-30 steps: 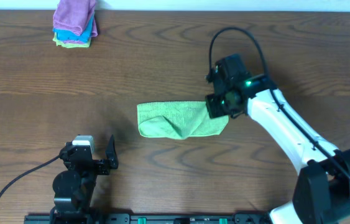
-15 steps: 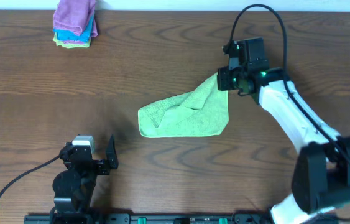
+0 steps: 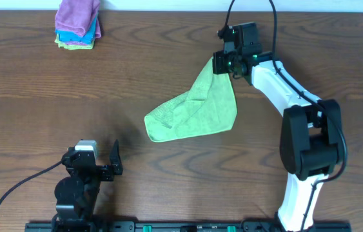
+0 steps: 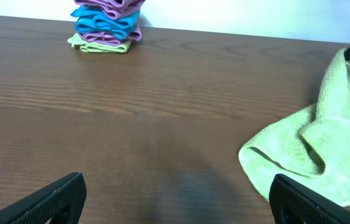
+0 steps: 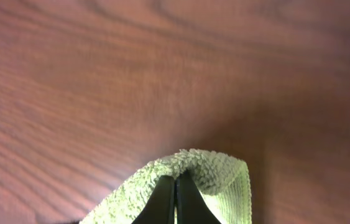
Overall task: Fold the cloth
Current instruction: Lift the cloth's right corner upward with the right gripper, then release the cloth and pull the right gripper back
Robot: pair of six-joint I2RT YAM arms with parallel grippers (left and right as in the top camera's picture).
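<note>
The lime-green cloth (image 3: 197, 111) lies partly on the table in the middle, with one corner lifted up and back toward the far right. My right gripper (image 3: 220, 63) is shut on that lifted corner; in the right wrist view the fingers (image 5: 176, 198) pinch a fold of the cloth (image 5: 206, 174) above the wood. My left gripper (image 3: 104, 164) is open and empty near the front edge, left of the cloth. In the left wrist view its fingertips (image 4: 56, 199) frame bare table, with the cloth (image 4: 311, 155) at the right.
A stack of folded purple, blue and green cloths (image 3: 78, 24) sits at the far left corner, also in the left wrist view (image 4: 106, 25). The wooden table (image 3: 39, 96) spans the view.
My right gripper has carried the cloth's lifted right corner back and slightly left. The cloth has gone from a folded strip to a more opened-out shape. The left arm has not moved.
</note>
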